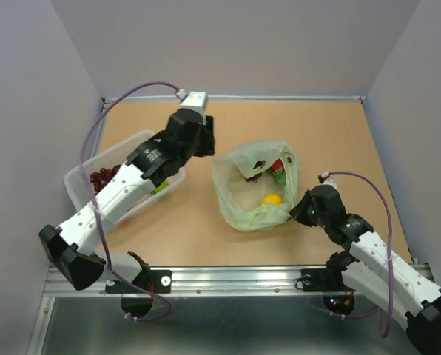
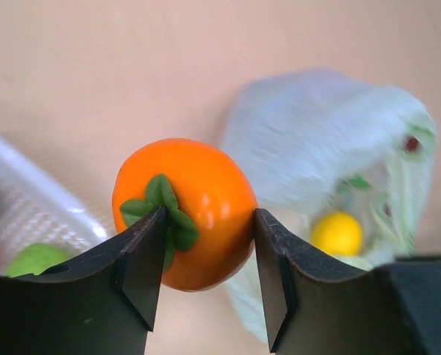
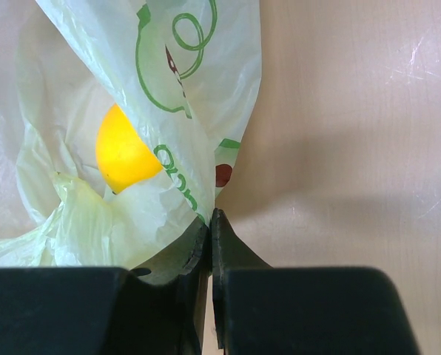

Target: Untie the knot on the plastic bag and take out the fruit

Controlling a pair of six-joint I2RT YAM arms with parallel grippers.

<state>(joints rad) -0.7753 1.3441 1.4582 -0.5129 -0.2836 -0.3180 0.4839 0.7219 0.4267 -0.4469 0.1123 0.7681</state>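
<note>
white arms (image 1: 113, 194), black joints (image 1: 71, 260) and claws (image 2: 209, 218), thin purple cables (image 1: 89, 134)

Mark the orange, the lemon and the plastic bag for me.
orange (image 2: 214, 198): left wrist view, glossy skin right of its green leaves.
lemon (image 3: 120, 154): right wrist view, middle of the yellow skin that shows.
plastic bag (image 1: 230, 205): top external view, its left wall.

Blurred plastic bag (image 2: 317, 140) behind orange (image 2: 214, 188)
</note>
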